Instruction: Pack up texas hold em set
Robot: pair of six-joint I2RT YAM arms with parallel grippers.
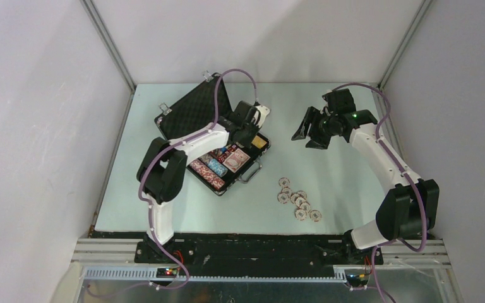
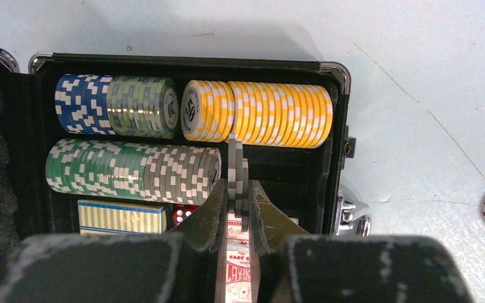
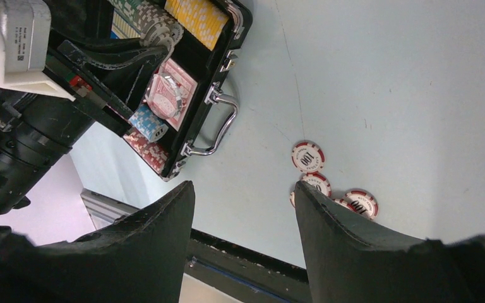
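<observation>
Grey chips (image 2: 237, 170) stand on edge over the open case's (image 2: 331, 72) 2nd row, stack axis in line w/ green-grey row (image 2: 132, 167), at its right-end gap. Left gripper (image 2: 237, 208) pinches them, nearly closed. Right gripper (image 3: 243, 189) gapes empty above loose 100 chips (image 1: 298, 201).

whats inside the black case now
Rows of chips, a striped card deck and red dice. The left gripper, holding grey chips, hides what lies under it.

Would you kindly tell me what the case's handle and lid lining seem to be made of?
The handle looks like polished metal or chromed plastic: silvery, with bright reflections. The lid lining looks like black foam, matte with a dimpled texture.
</observation>
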